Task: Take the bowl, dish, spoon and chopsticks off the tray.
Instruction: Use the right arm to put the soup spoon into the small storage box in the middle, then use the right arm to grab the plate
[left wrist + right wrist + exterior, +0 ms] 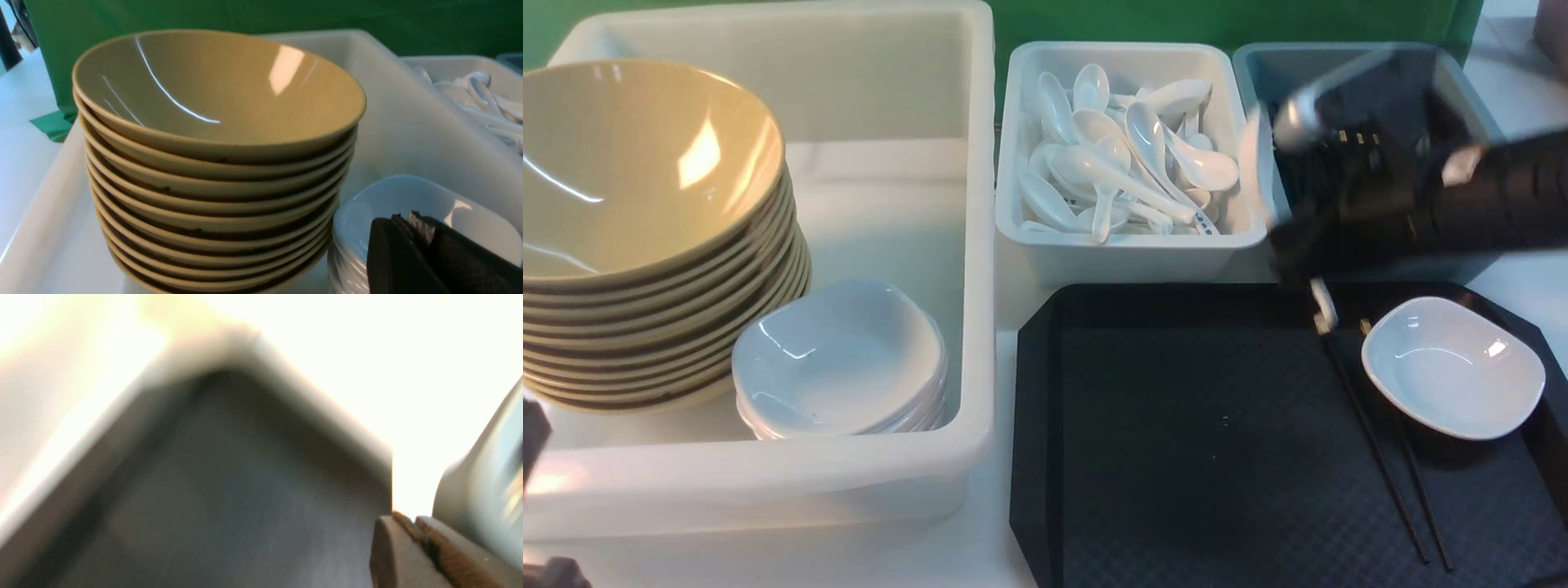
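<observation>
The black tray (1176, 457) holds the white dish (1454, 367) at its far right and the black chopsticks (1376, 441) lying beside it. An olive-yellow bowl (637, 163) tops a stack in the big white tub (882, 98); the same bowl (216, 90) fills the left wrist view. White spoons (1127, 155) lie heaped in the middle tub. My right gripper (1307, 269) is blurred above the tray's far edge, by the grey-blue tub (1258, 65); its jaws (412, 524) are shut on a white spoon. My left gripper (408, 222) is shut with nothing in it, at the big tub's near left.
The stacked white dishes (841, 359) sit beside the bowl stack inside the big tub. The right wrist view shows a blurred black tray corner (245, 347). A green backdrop (1176, 20) runs behind the tubs. The left half of the tray carries nothing.
</observation>
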Tool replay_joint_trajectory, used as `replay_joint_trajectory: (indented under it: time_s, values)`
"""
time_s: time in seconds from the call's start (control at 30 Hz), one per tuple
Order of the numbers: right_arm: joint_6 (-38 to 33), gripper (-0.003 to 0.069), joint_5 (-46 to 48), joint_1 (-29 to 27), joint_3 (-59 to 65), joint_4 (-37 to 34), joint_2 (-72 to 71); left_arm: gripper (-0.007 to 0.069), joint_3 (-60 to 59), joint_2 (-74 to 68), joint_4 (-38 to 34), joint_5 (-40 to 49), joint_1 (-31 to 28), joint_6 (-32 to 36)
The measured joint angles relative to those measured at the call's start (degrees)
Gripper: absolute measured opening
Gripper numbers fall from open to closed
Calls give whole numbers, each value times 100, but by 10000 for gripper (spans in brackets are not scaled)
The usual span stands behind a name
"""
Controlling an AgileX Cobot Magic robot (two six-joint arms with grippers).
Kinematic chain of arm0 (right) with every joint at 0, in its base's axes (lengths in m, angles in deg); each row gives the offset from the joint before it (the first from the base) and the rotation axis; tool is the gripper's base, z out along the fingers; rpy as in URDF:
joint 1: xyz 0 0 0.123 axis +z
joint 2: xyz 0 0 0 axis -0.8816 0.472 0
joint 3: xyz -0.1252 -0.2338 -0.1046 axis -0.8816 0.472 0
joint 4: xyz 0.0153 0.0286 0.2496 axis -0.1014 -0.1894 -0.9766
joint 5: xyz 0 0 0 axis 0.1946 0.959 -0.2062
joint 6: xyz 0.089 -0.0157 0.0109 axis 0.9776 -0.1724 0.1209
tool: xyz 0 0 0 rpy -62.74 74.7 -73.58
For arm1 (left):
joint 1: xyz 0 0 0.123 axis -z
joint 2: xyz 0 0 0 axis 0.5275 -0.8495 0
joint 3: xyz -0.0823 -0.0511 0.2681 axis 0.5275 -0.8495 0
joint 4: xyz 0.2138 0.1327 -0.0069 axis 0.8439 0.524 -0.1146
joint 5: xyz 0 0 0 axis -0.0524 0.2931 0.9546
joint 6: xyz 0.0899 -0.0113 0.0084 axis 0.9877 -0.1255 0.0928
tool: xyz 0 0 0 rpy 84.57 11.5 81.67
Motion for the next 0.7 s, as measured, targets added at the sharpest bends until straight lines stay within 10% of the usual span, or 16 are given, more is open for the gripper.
replay_joint_trajectory:
  time_s: [0.23, 0.47, 0.7]
  values:
    - [0, 185, -100, 62, -2286, -21, 1689, -11, -8, 5, -92, -53, 0, 41]
    - [687, 426, 2378, -191, -4047, 304, 2551, -11, -13, 5, -92, 10, 0, 46]
    - [1343, 385, 3755, -962, -3411, 1051, 1597, -11, -12, 5, -92, 43, 91, 46]
